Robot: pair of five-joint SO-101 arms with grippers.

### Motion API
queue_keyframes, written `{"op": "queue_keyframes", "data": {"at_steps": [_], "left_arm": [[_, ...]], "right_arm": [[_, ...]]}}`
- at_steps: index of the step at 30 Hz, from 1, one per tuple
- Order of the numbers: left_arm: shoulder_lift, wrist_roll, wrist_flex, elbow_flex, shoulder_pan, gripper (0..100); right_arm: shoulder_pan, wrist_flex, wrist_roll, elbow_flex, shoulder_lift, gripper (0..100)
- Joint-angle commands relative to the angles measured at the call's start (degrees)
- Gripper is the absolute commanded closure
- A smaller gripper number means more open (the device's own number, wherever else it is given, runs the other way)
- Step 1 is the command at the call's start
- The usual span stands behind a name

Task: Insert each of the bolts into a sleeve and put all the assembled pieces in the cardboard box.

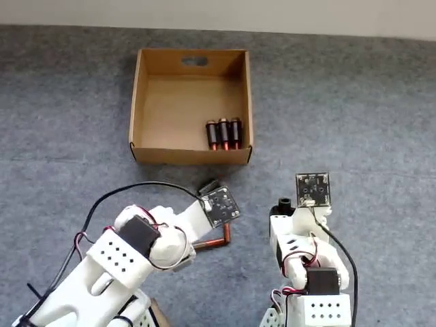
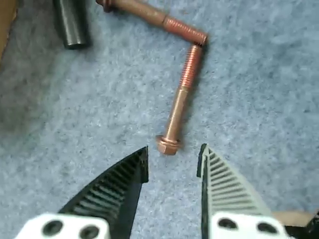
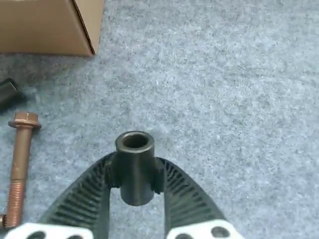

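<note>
Partly open, the left end effector [image 2: 173, 149] hovered at the head of a bolt [image 2: 179, 99] near the surface's [image 1: 354, 102] front edge. Rigid, slick metal, it was probably best gripped mid-shank. The right end effector [image 3: 135, 160] clamped a stiff sleeve [image 3: 134, 144].

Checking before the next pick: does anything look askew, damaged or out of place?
Nothing damaged or spilled. One oddity: two bolts lie tip to tip in an L on the carpet. Three assembled pieces lie side by side in the cardboard box.
</note>
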Motion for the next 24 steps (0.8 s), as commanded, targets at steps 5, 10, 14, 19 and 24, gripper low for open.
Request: {"op": "queue_keyframes", "data": {"at_steps": [5,10,14,19,24], "left_arm": [[0.31,-1.76,-0.79,-0.31,0.48,82],[3.47,-3.60,-1.76,-0.84,0.31,82],[11.91,-3.60,-6.77,-1.45,0.22,82],[21.58,-3.52,-8.44,-6.02,0.22,82],[27.56,-3.69,-8.79,-8.31,0.22,82]], "right_arm": [[0.66,0.13,-0.09,-0.40,-0.66,99.2],[0.66,0.13,-0.09,-0.40,-0.66,99.2],[0.66,0.13,-0.09,-0.40,-0.66,99.2],[0.66,0.13,-0.09,-0.40,-0.66,99.2],[0.66,0.13,-0.09,-0.31,-0.66,99.2]]}}
